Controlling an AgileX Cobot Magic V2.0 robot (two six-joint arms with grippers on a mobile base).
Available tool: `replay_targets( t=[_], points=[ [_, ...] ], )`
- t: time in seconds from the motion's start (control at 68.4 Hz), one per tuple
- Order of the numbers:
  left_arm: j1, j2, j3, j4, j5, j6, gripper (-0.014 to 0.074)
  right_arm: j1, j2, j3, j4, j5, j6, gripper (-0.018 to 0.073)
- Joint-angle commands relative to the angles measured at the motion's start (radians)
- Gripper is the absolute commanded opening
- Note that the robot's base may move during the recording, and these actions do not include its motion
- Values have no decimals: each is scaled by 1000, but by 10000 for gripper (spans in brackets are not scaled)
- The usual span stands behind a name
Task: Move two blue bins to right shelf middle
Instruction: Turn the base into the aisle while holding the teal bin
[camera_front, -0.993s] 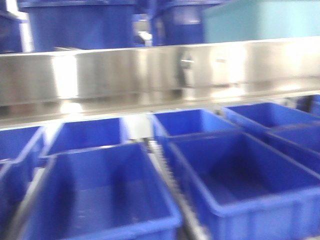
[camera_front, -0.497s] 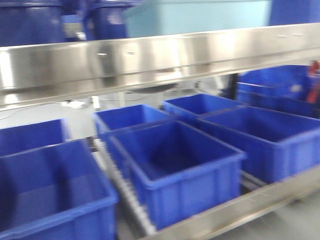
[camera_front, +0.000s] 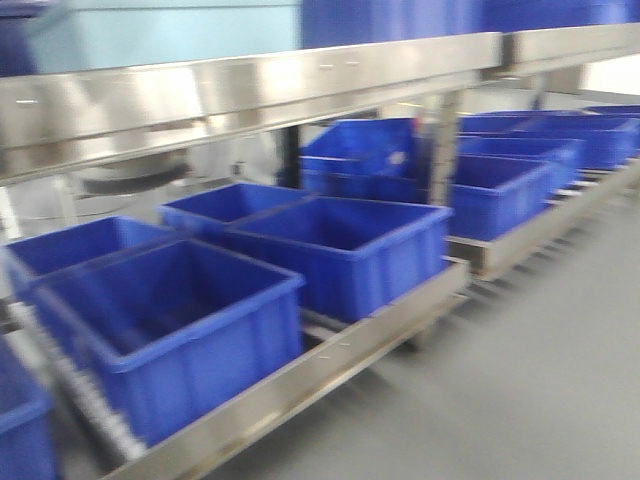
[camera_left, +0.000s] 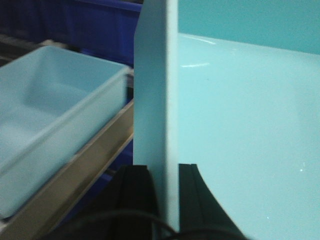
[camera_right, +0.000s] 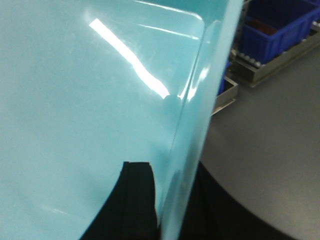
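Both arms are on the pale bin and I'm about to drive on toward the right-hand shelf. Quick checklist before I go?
1. Left claw grip: fingers sit either side of the pale blue bin wall. Ok.
2. Right claw grip: closed over a pale blue wall too. Ok.
3. Bin held level: the wrist views are too close to judge. Cannot tell.
4. Floor toward the right shelf: bare grey in the front view. Ok.
5. Free slot on its middle level: only a row of dark blue bins shows, and which level they sit on is unclear. Cannot tell.
6. Front view sharpness: blurred. Not ok.
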Motion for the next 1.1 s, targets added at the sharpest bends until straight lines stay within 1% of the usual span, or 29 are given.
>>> replay_targets(
  t=[0.0, 1.081],
  points=[
    [-8, -17, -11, -65, -92, -15, -111, 0, -10, -11, 22, -26, -30, -153],
    [-8, -17, -11, -64, -92, -15, -111, 0, -10, -11, 22, -26, -30, -153]
  ],
)
